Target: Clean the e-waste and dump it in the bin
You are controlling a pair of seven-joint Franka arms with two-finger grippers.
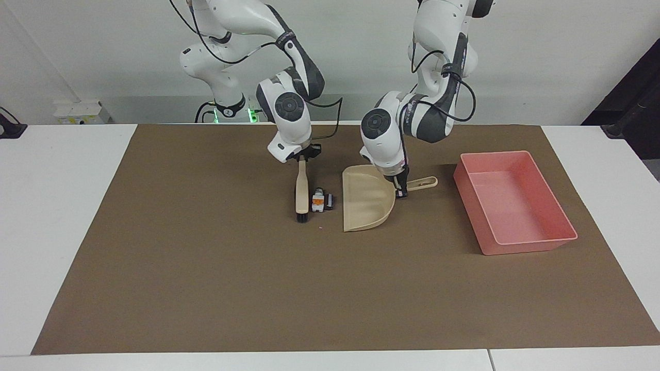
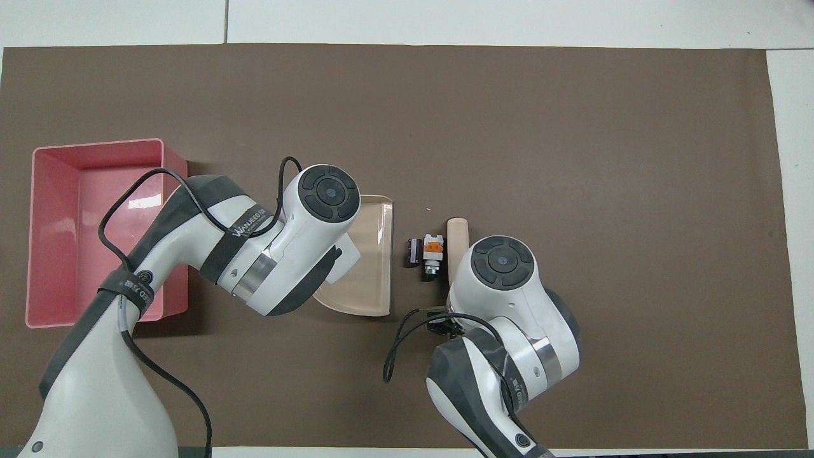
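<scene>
The e-waste lies on the brown mat: a white block with an orange patch (image 1: 317,201) (image 2: 433,245) and a small dark chip (image 1: 329,201) (image 2: 413,252) beside it, between brush and dustpan. My right gripper (image 1: 303,157) is shut on the handle of a beige brush (image 1: 301,191) (image 2: 457,230), whose dark bristles rest on the mat right next to the white block. My left gripper (image 1: 401,191) is shut on the handle of the beige dustpan (image 1: 365,206) (image 2: 372,254), whose open mouth faces the e-waste. The pink bin (image 1: 531,246) (image 2: 95,144) stands toward the left arm's end.
The brown mat (image 1: 206,288) covers most of the white table. In the overhead view both wrists hide their grippers. A tiny speck (image 1: 319,225) lies on the mat just past the e-waste, farther from the robots.
</scene>
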